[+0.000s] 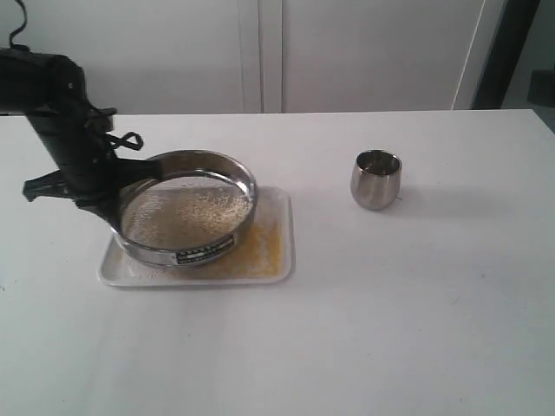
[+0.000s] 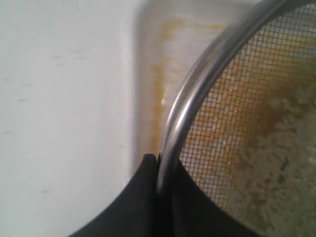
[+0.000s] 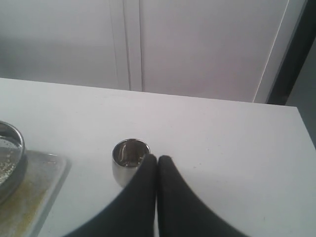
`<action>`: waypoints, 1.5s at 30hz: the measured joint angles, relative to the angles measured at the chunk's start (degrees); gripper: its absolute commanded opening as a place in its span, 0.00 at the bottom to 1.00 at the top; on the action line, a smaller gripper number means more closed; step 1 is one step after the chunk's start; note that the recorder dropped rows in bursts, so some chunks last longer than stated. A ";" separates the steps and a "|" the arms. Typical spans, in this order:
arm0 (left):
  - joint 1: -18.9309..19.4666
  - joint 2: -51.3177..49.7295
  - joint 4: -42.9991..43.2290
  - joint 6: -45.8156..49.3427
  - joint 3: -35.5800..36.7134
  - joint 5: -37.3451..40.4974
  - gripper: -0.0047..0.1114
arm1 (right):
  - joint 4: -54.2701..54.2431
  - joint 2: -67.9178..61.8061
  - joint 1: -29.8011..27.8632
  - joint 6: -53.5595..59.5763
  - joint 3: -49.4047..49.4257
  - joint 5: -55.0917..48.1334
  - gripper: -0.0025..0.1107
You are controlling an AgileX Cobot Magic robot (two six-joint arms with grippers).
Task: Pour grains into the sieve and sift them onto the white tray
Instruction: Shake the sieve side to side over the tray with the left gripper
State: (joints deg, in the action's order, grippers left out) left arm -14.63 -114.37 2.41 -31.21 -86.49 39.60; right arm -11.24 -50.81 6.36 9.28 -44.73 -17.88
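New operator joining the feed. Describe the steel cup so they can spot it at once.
In the exterior view, on the white table, look right of the white tray beneath the sieve. The steel cup stands alone there, upright, touching nothing. Unlike the wide, flat mesh sieve, it is small, rounded, shiny and solid-walled.

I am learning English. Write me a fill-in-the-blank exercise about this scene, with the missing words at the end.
1. The left gripper is shut on the rim of the ____.
2. Fine yellow grains lie on the white ____.
3. The steel cup stands ____ on the table.
4. The right gripper is shut and holds ____.
Missing words: sieve; tray; upright; nothing.
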 measured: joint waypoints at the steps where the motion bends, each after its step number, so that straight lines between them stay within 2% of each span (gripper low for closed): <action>1: 0.90 0.00 0.00 -0.01 0.00 0.14 0.04 | 0.00 0.00 0.00 0.00 0.00 0.00 0.02; 3: 1.20 0.00 -1.63 2.91 0.00 -2.02 0.04 | 0.00 0.00 0.00 -0.14 0.00 0.00 0.02; 6: -1.83 0.00 -1.21 5.32 0.00 -5.03 0.04 | 0.00 0.00 0.00 -0.25 0.00 0.00 0.02; 9: -2.82 0.00 3.87 -0.40 0.00 -1.77 0.04 | 0.00 0.00 0.00 -0.25 0.00 0.00 0.02; 11: -1.12 0.00 4.06 -3.07 0.00 0.13 0.04 | 0.00 0.00 0.00 -0.25 0.00 0.00 0.02; 14: -0.72 0.00 0.15 2.23 0.11 -3.76 0.04 | 0.00 0.00 0.00 -0.25 0.00 0.00 0.02; 16: -2.27 0.11 -0.12 4.51 0.00 -6.32 0.04 | 0.00 0.00 0.00 -0.25 0.00 0.00 0.02; 19: -3.20 0.18 1.72 -1.75 0.00 -5.10 0.04 | 0.00 0.00 0.00 -0.25 0.00 0.00 0.02; 21: -2.15 0.18 1.03 -3.60 0.00 -3.00 0.04 | 0.00 0.00 0.00 -0.25 0.00 0.00 0.02; 23: -1.44 0.18 -1.14 -0.33 0.00 -3.14 0.04 | 0.00 0.00 0.00 -0.25 0.00 0.00 0.02; 26: -2.13 0.32 -2.01 4.77 0.00 -5.02 0.04 | 0.00 0.00 0.00 -0.25 0.00 0.00 0.02; 28: -2.16 0.40 -0.79 3.56 0.00 -3.95 0.04 | 0.00 0.00 0.00 -0.25 0.00 0.00 0.02; 31: 0.52 0.44 -0.41 0.00 0.00 0.56 0.04 | 0.00 0.00 0.00 -0.25 0.00 0.00 0.02; 34: 1.91 0.44 -3.38 3.89 0.00 -0.24 0.04 | 0.00 0.00 0.00 -0.25 0.00 0.00 0.02; 37: -1.24 0.56 -4.83 7.81 0.00 -3.10 0.04 | 0.00 0.00 0.00 -0.25 0.00 0.00 0.02; 40: -2.13 0.79 -2.41 5.09 0.00 -0.31 0.04 | 0.00 0.00 0.00 -0.25 0.00 0.10 0.02; 42: 1.97 0.79 -1.69 1.54 0.00 3.38 0.04 | 0.00 0.00 0.00 -0.25 0.00 0.35 0.02; 45: 3.26 0.79 -5.51 6.25 0.10 0.28 0.04 | 0.00 0.00 0.00 -0.25 0.00 0.35 0.02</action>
State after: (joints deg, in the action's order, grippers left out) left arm -11.37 -113.58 -3.11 -24.96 -86.39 39.88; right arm -11.24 -50.81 6.36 9.03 -44.73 -17.53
